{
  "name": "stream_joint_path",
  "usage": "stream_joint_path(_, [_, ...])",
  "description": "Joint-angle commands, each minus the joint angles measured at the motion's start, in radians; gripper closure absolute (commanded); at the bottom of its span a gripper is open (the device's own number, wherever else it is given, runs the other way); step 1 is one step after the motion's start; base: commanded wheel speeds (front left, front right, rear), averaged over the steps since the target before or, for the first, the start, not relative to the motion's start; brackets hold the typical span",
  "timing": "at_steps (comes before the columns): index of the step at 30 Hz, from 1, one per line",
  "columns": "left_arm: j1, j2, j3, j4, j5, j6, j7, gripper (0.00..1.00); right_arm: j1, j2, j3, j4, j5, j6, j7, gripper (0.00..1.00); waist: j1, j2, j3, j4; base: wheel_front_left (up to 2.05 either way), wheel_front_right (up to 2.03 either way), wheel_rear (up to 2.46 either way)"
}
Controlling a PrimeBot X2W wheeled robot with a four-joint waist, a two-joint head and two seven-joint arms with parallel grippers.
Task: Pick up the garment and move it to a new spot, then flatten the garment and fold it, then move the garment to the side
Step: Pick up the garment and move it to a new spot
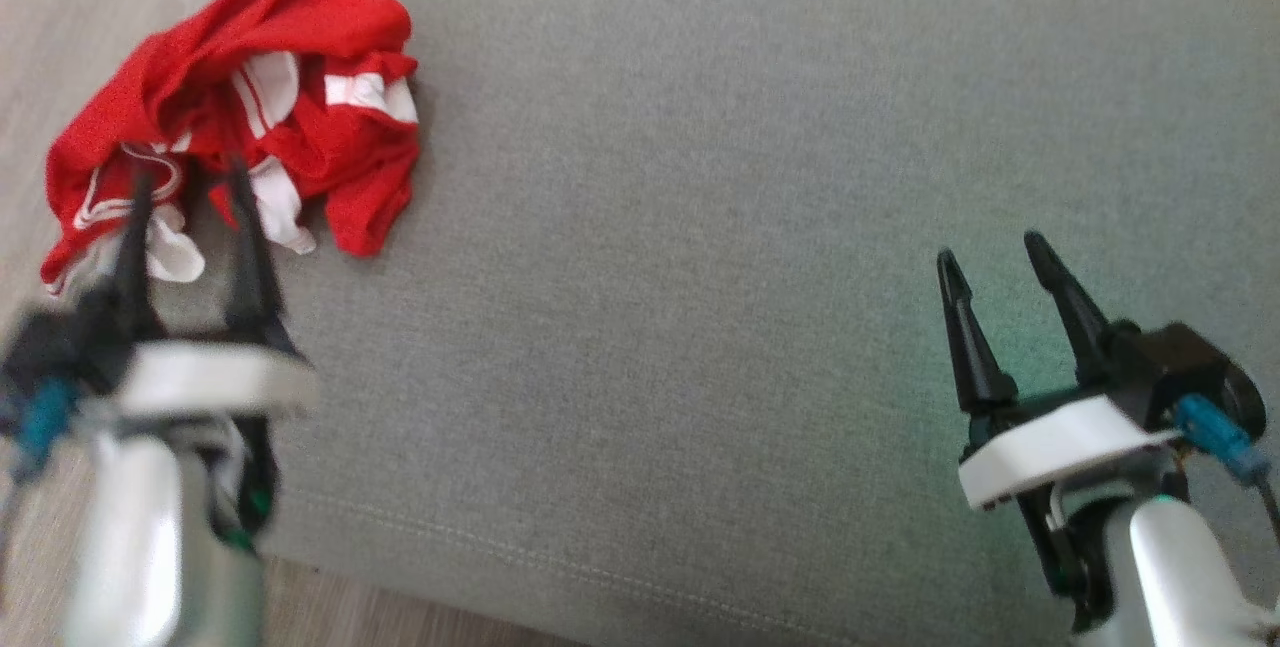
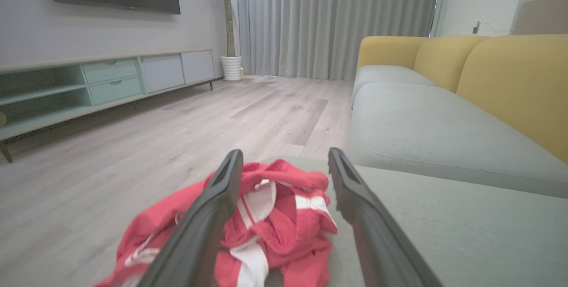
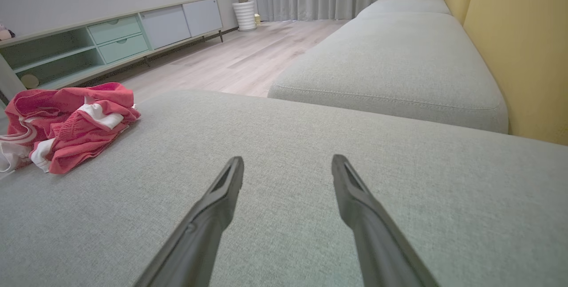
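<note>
you had the red and white garment (image 1: 300, 47) lying crumpled at the far left corner of the grey sofa cushion (image 1: 700, 227), part of it reaching past the cushion's left edge. your left gripper (image 1: 190, 172) was at the garment's near side with its fingers spread wide, tips over the cloth and nothing pinched between them; whether the tips touched the fabric i could not tell. your right gripper (image 1: 990, 248) stood well apart over bare cushion on the right, fingers equally wide and empty. beyond lay a wooden floor (image 2: 177, 123) and yellow backrests (image 2: 510, 83).
</note>
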Motion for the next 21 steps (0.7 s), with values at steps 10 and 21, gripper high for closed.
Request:
stream_joint_path(10, [-0.388,0.216,0.135,0.427,-0.057,-0.042,0.017,0.00,-0.106,-0.044,0.046,-0.077,-0.012,0.008,0.030,0.00,0.0000,0.0000,0.157,-0.061,0.00,0.00,0.00])
stream_joint_path(21, [-0.572,0.348,0.126,0.809,-0.073,-0.088,0.077,0.00,-0.150,-0.065,0.045,-0.105,-0.018,0.008,0.038,0.00,0.0000,0.0000,0.272,-0.117,0.00,0.00,0.00])
